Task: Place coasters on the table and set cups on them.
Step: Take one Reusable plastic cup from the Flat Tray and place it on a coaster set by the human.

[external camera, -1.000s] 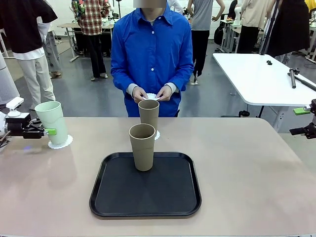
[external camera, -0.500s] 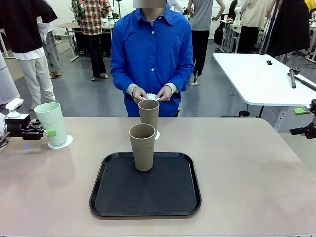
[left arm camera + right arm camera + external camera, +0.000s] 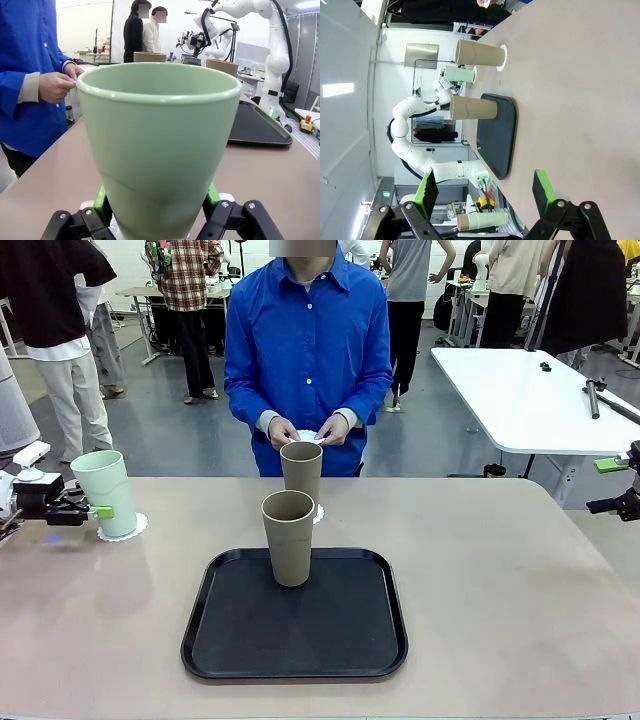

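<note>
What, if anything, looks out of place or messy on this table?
Nothing is spilled or tipped over. The mint cup seems to sit off-centre on its coaster, which pokes out toward the tray. One tan cup stands on the tray with no coaster under it.

Left gripper: black linkage fingers, silver screw heads at joints, bright green pads. Right gripper: same black build, same green pads, same screws. Right arm: glossy white rounded segments, black cable alongside. Left arm: white curved links. Person: blue button-up shirt, collar, white buttons, pale beige cuff under sleeve.
</note>
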Controlling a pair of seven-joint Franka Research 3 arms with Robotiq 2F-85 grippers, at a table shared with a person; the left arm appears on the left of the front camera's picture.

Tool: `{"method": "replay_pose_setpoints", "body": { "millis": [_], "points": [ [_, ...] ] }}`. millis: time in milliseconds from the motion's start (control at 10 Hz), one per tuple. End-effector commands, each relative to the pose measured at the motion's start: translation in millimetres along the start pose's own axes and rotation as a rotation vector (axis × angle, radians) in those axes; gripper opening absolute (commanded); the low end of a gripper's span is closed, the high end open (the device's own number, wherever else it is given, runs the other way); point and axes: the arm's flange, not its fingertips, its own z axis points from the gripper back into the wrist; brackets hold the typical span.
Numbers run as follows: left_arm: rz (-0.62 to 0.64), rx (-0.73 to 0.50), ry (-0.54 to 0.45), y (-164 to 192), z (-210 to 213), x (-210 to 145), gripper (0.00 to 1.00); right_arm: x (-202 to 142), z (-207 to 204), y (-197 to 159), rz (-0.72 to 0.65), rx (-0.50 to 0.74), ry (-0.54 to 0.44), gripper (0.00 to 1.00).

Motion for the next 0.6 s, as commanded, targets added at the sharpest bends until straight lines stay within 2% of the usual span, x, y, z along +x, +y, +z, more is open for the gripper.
{"method": "replay_pose_setpoints", "body": {
  "millis": [0,500],
  "points": [
    [-0.044,-0.032,-0.012,3.3,4.7,0.2,0.85,0.6,-0.4,-0.4,-0.001,-0.006,-0.003,1.00],
    [-0.039,-0.059,-0.007,6.8,-1.6,-9.0,0.85,0.6,-0.4,-0.4,-0.001,-0.006,-0.003,1.00]
  ]
}}
